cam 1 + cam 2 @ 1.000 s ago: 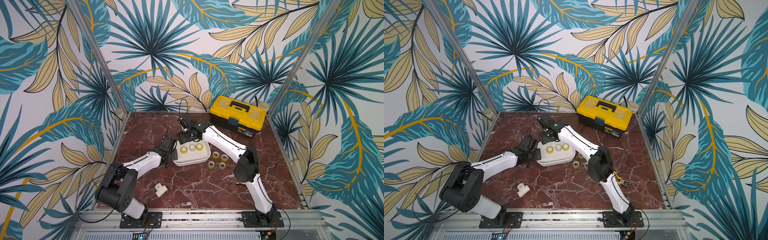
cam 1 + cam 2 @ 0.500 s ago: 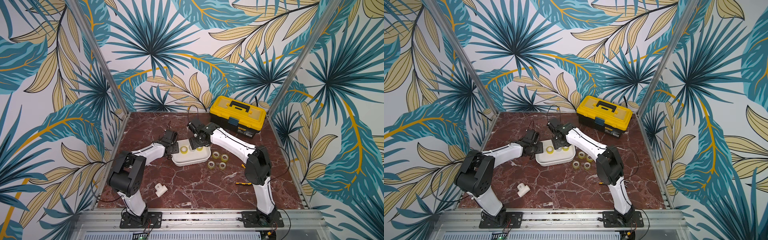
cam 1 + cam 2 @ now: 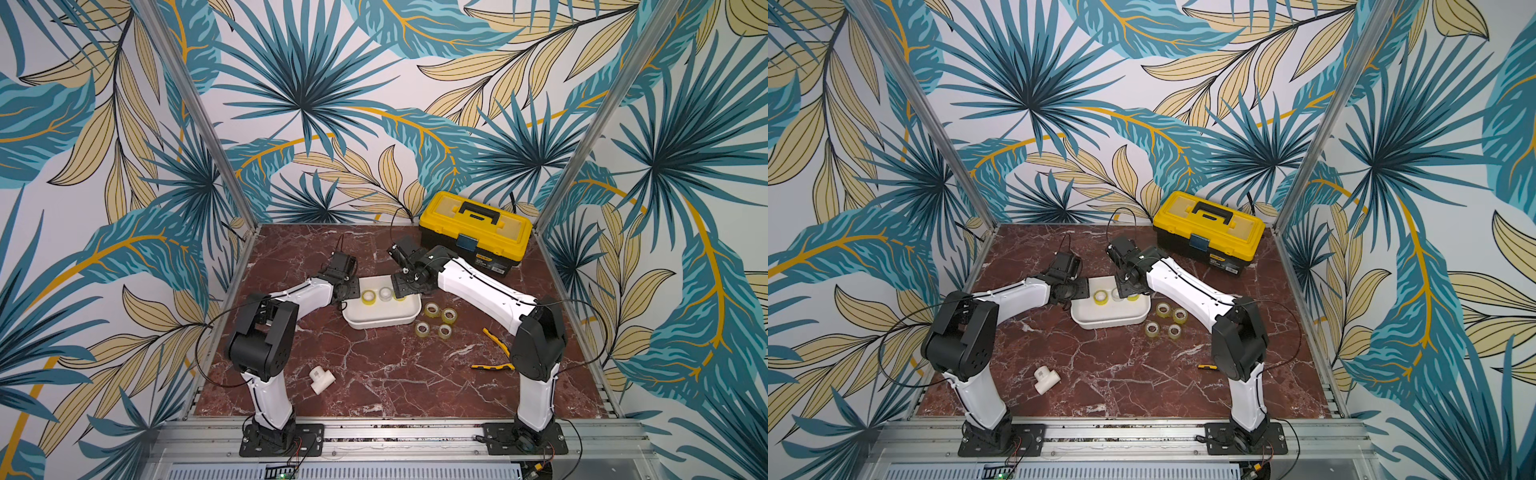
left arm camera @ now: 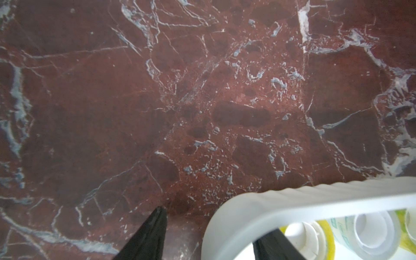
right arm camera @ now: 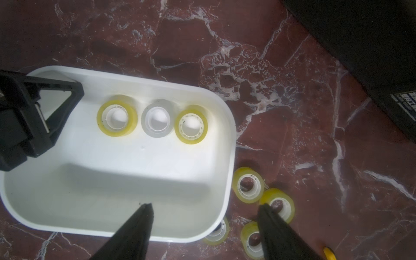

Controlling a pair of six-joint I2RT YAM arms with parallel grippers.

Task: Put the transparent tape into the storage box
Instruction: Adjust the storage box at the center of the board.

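Top views come first: a white, shallow, rectangular plastic storage box [image 3: 380, 323] is seen near the middle of the red-brown marbled counter [image 3: 374, 374], somewhat toward its far edge. Three small rolls of transparent tape [image 3: 368, 296] are lined up inside it along the far wall, two yellowish with a greyer one between them. Four more yellowish rolls [image 3: 432, 309] are clustered on the counter just beside the box, on the side facing the right edge. A yellow-and-black plastic toolbox [image 3: 1208, 232] is set at the far right corner. A white T-shaped pipe fitting [image 3: 1046, 379] is placed toward the near left corner.

Left wrist view: the left end effector [image 4: 213, 221] is held moderately wide, with one black finger [image 4: 153, 231] outside the box's rim [image 4: 292, 202] and the other inside. Whether the rim is touched cannot be told.

Right wrist view: the right end effector [image 5: 204, 206] is spread wide and empty, held above the box's wall [image 5: 227, 180] next to the four rolls [image 5: 248, 185] on the counter.
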